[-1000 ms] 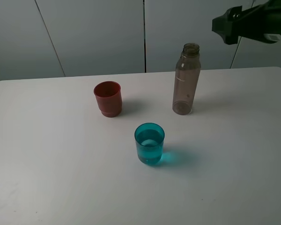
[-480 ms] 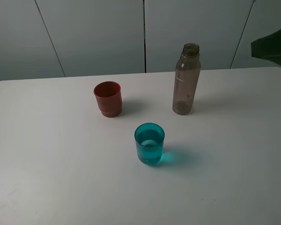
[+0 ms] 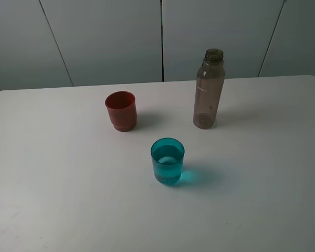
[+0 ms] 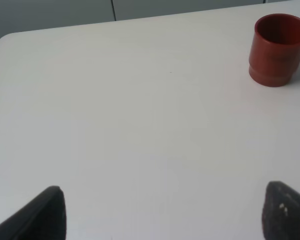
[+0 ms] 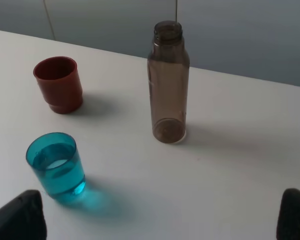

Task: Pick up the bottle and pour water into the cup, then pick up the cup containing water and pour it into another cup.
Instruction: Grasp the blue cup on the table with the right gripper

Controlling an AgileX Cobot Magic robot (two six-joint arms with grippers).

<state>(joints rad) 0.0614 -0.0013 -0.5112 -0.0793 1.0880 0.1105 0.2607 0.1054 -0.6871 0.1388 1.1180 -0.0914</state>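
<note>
- Exterior high view: The teal cup [image 3: 167, 160] stands upright on the white counter [image 3: 68, 199] with water in its lower part, and no arm is in frame. The red cup [image 3: 121, 110] sits behind it to the left, well apart. The bottle [image 3: 209, 89] stands upright behind it to the right, also well apart. The step in hand looks to be drawing the empty right arm back, so plan a path that stays clear of the bottle.
- Left wrist view: Your left fingers [image 4: 45, 215] are spread wide and hold nothing, above bare counter. Only the red cup [image 4: 279, 50] shows here; the teal cup is out of this frame. Keep this arm away from the red cup's mouth so the pour has room.
- Right wrist view: Your right fingers [image 5: 20, 217] are wide apart and empty. The teal cup [image 5: 56, 167] is the nearest thing, the red cup [image 5: 59, 84] lies beyond it, and the bottle [image 5: 168, 85] stands off to its side.
- Come at the teal cup from the side and close on its mid-wall below the rim. Grip firmly, because the smooth taper may slip. Lift it level and tip slowly only once its lip is over the red cup.
</note>
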